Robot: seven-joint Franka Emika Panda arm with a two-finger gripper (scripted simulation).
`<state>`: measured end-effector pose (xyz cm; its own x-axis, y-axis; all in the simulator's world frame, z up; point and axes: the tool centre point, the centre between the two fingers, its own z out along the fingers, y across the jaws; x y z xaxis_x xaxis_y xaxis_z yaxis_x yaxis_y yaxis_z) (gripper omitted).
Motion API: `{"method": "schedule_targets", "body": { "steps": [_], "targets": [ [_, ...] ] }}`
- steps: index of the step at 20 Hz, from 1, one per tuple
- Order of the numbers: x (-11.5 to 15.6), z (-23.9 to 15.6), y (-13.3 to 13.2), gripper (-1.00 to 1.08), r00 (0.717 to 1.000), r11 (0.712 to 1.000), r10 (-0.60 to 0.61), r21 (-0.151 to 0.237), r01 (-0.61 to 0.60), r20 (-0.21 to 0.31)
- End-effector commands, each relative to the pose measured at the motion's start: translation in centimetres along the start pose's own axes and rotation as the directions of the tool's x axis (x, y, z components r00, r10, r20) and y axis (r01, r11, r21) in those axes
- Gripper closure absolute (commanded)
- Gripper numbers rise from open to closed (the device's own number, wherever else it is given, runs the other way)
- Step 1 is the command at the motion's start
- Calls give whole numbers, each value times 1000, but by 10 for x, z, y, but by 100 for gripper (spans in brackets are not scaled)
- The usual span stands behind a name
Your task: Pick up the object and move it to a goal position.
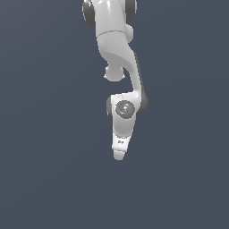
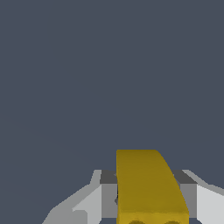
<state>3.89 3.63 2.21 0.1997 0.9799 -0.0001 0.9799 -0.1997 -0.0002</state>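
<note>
The gripper is closed on the yellow object, which sits between its fingers. I judge the pick is done; carrying it to the goal remains.

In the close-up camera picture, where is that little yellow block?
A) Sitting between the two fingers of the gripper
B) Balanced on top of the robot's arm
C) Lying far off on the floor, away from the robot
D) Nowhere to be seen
A: in the wrist view the yellow block sits between the gripper's two pale fingers, one on each side of it.
</note>
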Motion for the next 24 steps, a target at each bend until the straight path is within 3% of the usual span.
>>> {"method": "schedule_targets", "body": {
  "steps": [1, 13, 24],
  "targets": [
    [0, 0, 0, 108, 1000, 1000, 0, 0, 0, 0],
    [8, -19, -25, 108, 1000, 1000, 0, 0, 0, 1],
    [29, -71, -92, 108, 1000, 1000, 0, -1, 0, 3]
  ]
}}
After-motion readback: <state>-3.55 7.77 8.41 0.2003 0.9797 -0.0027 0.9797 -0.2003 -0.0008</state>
